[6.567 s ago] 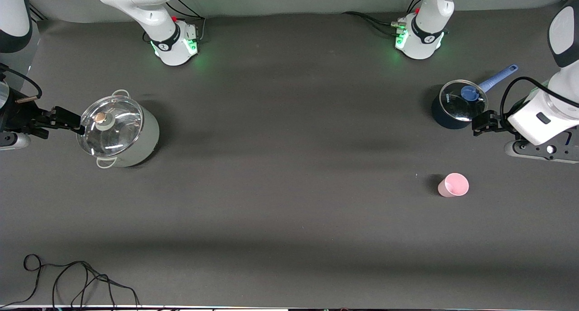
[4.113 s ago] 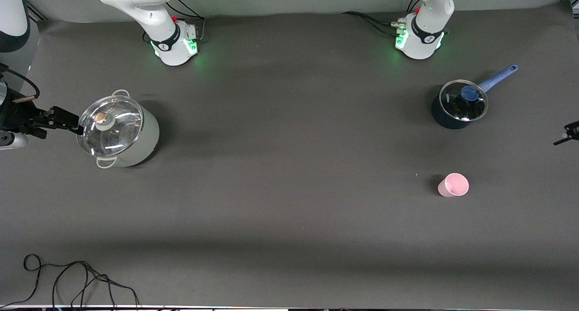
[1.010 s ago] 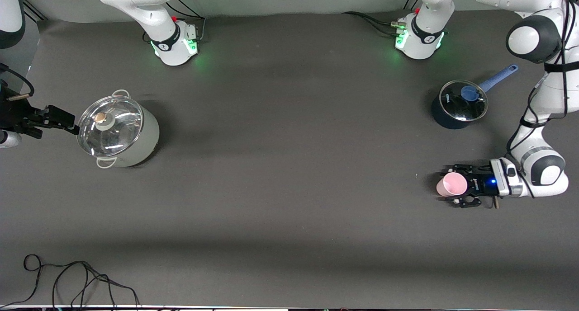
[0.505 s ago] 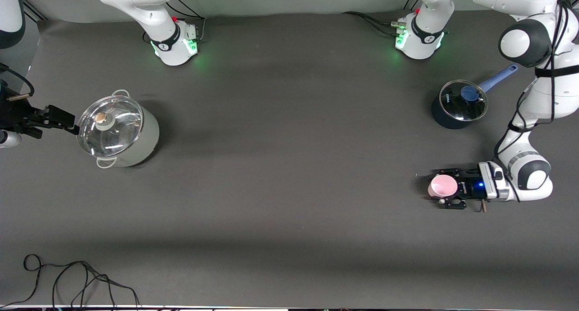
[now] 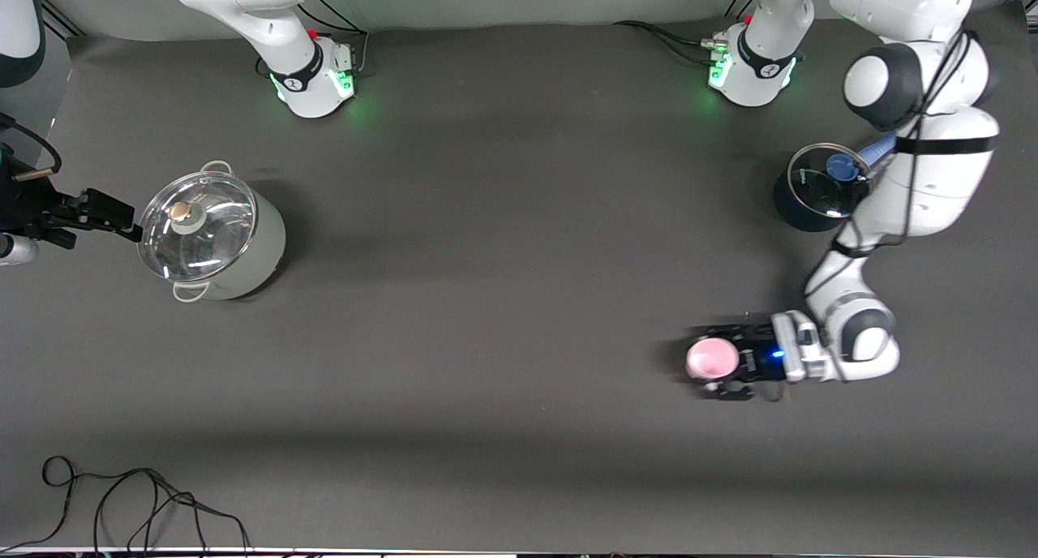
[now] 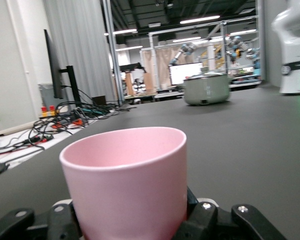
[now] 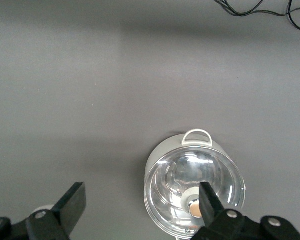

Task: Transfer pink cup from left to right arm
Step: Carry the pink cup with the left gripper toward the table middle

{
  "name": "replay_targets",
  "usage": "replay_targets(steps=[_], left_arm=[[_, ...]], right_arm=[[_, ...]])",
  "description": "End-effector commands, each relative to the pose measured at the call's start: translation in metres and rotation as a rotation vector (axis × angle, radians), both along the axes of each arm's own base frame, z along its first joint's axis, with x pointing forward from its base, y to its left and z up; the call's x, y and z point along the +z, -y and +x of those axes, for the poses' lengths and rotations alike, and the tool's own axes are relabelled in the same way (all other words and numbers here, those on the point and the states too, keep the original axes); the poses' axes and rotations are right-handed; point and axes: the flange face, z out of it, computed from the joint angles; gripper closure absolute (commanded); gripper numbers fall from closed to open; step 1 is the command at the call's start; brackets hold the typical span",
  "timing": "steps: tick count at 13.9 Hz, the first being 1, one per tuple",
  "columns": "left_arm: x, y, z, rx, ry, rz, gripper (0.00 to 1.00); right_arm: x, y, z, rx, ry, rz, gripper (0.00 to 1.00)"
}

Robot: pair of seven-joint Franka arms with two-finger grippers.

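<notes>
The pink cup is a small pale pink tumbler, upright, toward the left arm's end of the table. My left gripper is shut on it from the side, one black finger on each side of its wall. In the left wrist view the cup fills the foreground between the fingers. My right gripper is open and empty, waiting beside the big pot at the right arm's end. In the right wrist view its fingers spread wide over the pot's edge.
A pale green pot with a glass lid stands at the right arm's end; it also shows in the right wrist view. A dark blue saucepan with a glass lid stands under the left arm. A black cable lies at the front corner.
My left arm came in from the table's end and closed on the pink cup. It has since carried the cup toward the right arm's end and a little nearer the front camera. The right arm stayed put.
</notes>
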Motion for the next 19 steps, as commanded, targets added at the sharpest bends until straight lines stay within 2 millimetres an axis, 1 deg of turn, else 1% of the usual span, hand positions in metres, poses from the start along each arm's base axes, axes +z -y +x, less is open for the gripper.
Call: replay_targets(steps=[1,3,4,5,7,8,9,10,12,14,15,17,19], left_arm=[[0.011,0.057,0.01,0.069,0.01,0.001,1.0],[0.026,0.103,0.014,0.087,0.024,0.02,1.0],[0.037,0.124,0.016,0.113,0.019,0.016,1.0],[0.05,0.147,0.017,0.146,0.014,0.009,1.0],[0.08,0.194,0.019,0.214,0.012,0.049,1.0],[0.094,0.219,0.018,0.242,0.003,0.069,1.0],[0.107,0.24,0.017,0.267,-0.031,0.07,1.0],[0.119,0.265,0.015,0.276,-0.067,0.064,1.0],[0.144,0.298,0.015,0.313,-0.118,0.075,1.0],[0.176,0.339,0.007,0.376,-0.156,0.095,1.0],[0.191,0.362,-0.001,0.406,-0.184,0.097,1.0],[0.226,0.401,-0.02,0.471,-0.203,0.099,1.0],[0.238,0.423,-0.035,0.471,-0.19,0.1,1.0]], right_arm=[[0.002,0.0,-0.002,0.01,0.0,0.015,0.0],[0.003,0.0,-0.002,-0.003,0.003,0.015,0.0],[0.005,0.001,-0.003,-0.031,0.001,0.016,0.0],[0.011,0.001,-0.005,-0.104,0.007,0.015,0.0],[0.021,0.001,-0.012,-0.309,0.017,0.02,0.0],[0.023,-0.001,-0.015,-0.39,0.007,0.02,0.0],[0.024,-0.003,-0.018,-0.448,-0.017,0.016,0.0],[0.028,-0.003,-0.023,-0.511,-0.022,0.016,0.0],[0.038,-0.003,-0.028,-0.65,-0.011,0.021,0.0],[0.041,-0.006,-0.03,-0.756,-0.011,0.032,0.0],[0.043,-0.007,-0.031,-0.777,-0.011,0.042,0.0],[0.043,-0.01,-0.03,-0.758,-0.01,0.044,0.0],[0.044,-0.009,-0.03,-0.757,-0.009,0.044,0.0]])
